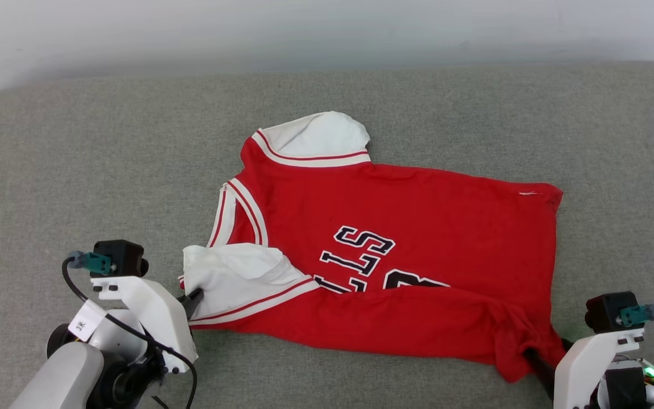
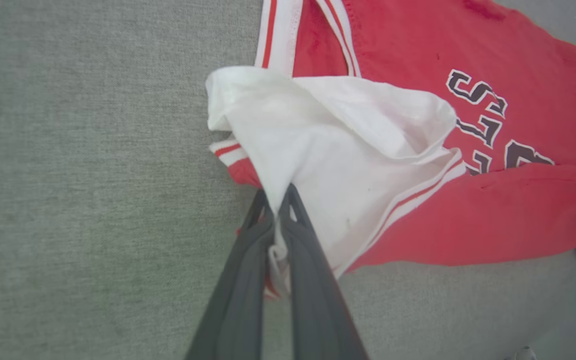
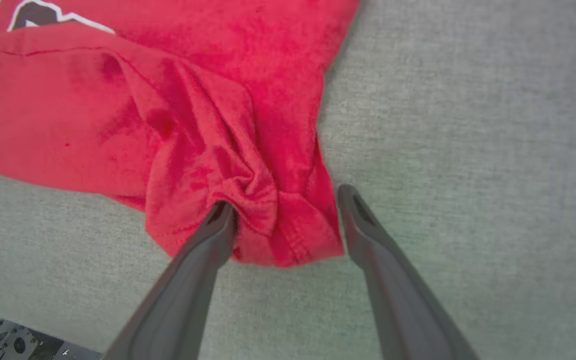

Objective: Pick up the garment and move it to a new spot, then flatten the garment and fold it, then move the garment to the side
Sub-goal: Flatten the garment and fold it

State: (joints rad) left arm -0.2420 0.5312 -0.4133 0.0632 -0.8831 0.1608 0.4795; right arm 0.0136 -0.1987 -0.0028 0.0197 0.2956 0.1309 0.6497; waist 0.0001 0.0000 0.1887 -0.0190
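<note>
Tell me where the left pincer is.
The left pincer is at the head view's lower left, shut on the near white sleeve at the shirt's left end.

left gripper (image 2: 279,195): 2 fingers pressed together | right gripper (image 3: 288,200): 2 fingers spread apart

Soft, bright, even light falls from above on the grey cushion (image 1: 77,170). In the head view a thin shadow hugs the shirt (image 1: 418,227) along its edge toward 6 o'clock, and a green lamp (image 1: 651,372) glows at 4 o'clock. The left wrist view looks hazy and washed pale. In both wrist views the dark fingers (image 2: 238,300) blur toward 6 o'clock, while the cloth weave stays sharp.
</note>
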